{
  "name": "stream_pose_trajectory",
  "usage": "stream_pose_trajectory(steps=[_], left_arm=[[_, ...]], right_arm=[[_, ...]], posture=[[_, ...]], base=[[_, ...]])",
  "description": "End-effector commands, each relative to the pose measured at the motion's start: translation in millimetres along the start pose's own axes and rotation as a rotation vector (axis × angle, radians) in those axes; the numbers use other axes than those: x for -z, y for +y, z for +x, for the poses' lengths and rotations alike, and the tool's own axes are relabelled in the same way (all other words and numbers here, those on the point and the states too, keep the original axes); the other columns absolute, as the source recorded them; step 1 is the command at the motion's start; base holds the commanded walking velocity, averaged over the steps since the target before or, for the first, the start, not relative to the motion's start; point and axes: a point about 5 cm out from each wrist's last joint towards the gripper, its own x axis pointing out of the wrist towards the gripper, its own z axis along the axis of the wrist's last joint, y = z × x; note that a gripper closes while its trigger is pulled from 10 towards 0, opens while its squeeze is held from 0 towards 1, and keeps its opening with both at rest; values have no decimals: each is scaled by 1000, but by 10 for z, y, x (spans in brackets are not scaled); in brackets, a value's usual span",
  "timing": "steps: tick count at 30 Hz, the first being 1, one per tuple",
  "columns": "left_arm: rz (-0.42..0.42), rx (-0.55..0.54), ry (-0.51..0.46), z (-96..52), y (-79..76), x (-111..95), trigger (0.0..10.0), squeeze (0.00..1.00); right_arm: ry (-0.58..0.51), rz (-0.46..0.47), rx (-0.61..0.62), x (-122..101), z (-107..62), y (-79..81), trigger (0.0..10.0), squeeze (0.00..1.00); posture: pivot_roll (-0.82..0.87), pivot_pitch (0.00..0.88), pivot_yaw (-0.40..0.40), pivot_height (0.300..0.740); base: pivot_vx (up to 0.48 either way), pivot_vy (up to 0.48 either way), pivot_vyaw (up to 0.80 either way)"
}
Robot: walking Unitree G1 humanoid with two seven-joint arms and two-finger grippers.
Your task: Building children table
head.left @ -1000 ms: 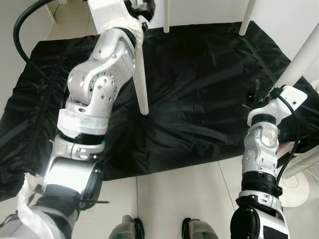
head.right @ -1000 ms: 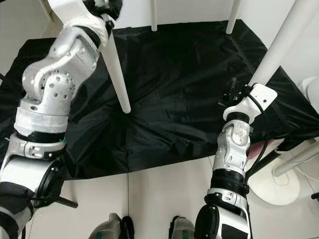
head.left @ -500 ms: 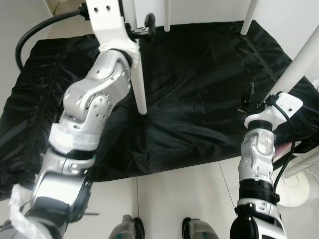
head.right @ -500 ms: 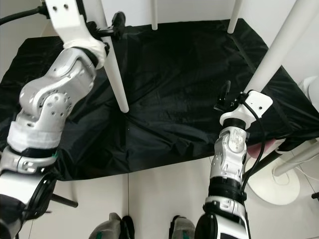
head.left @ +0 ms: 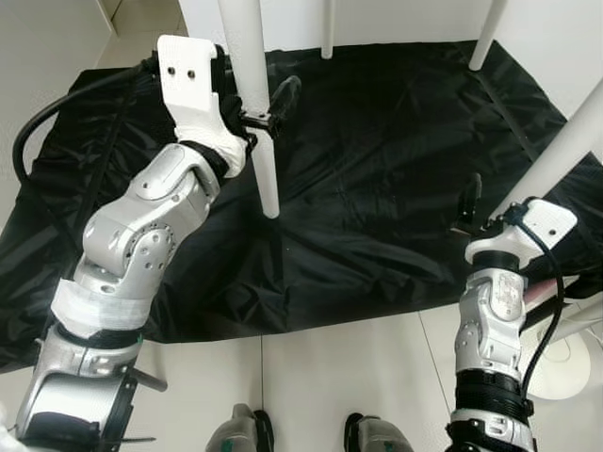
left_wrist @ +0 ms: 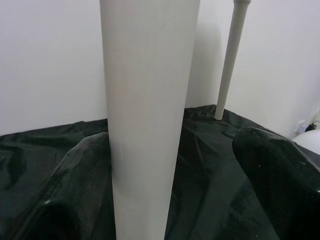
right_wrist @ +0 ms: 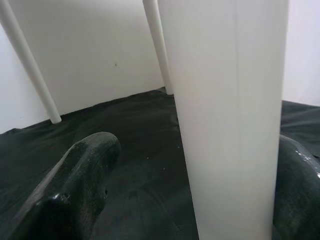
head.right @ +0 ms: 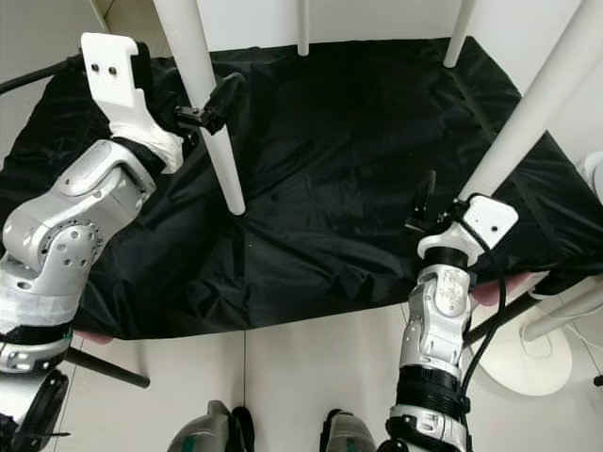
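Four white tapered table legs stand on the black plastic sheet point(head.left: 396, 160) spread over a table top: one point(head.left: 254, 104) toward its front-left, one point(head.left: 565, 151) at its front-right edge, two more point(head.left: 328, 28) point(head.left: 487, 33) along its far edge.

Smooth, matt white on the near table leg point(head.left: 256, 113), looking like painted wood or plastic, and the same finish on the right-hand leg point(head.right: 528, 113). Under them a thin black sheet point(head.left: 377, 141), crinkled and faintly shiny like plastic film. The arms point(head.left: 141, 235) are brushed silver metal with white plastic wrist plates; the fingers point(left_wrist: 75, 200) are glossy black. Pale, smooth floor tiles point(head.left: 330, 377).
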Motion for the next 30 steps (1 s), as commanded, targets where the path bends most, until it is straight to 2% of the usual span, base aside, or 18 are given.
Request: stream_pose_trajectory(steps=[1,2,5,7,10,14,17,26,29,30], left_arm=[[7,139,8,-70,-119,30,10000,0],[7,139,8,-70,-119,30,10000,0],[10,155,52,-199,-123,143,10000,0],[14,152,59,-219,-120,160,10000,0],[32,119,92,-276,-75,229,10000,0],[27,124,91,-299,-43,244,10000,0],[35,130,102,-377,-50,289,10000,0],[58,126,144,-555,-81,452,10000,0],[63,124,152,-574,-81,474,10000,0],[73,123,167,-637,-92,539,10000,0]], right_arm=[[-9,9,-37,-25,-34,80,10000,0],[-9,9,-37,-25,-34,80,10000,0],[-17,-16,-23,-54,-111,60,10000,0],[-17,-19,-22,-58,-125,58,10000,0],[5,9,-24,-34,-175,66,10000,0],[18,49,-14,-34,-186,66,10000,0],[30,71,-10,-45,-209,61,10000,0],[72,40,-17,-7,-371,17,10000,0],[76,40,-16,-2,-388,13,10000,0],[85,29,-13,3,-436,-3,10000,0]], posture=[[-65,106,81,740],[-65,106,81,740],[-66,109,88,740],[-66,109,88,740],[-68,110,91,740],[-66,113,94,740],[-63,118,90,740],[-62,120,88,740],[-62,120,88,740],[-60,124,89,740]], base=[[0,0,0],[0,0,0],[0,0,0],[0,0,0],[0,0,0],[0,0,0],[0,0,0],[0,0,0],[0,0,0],[0,0,0]])
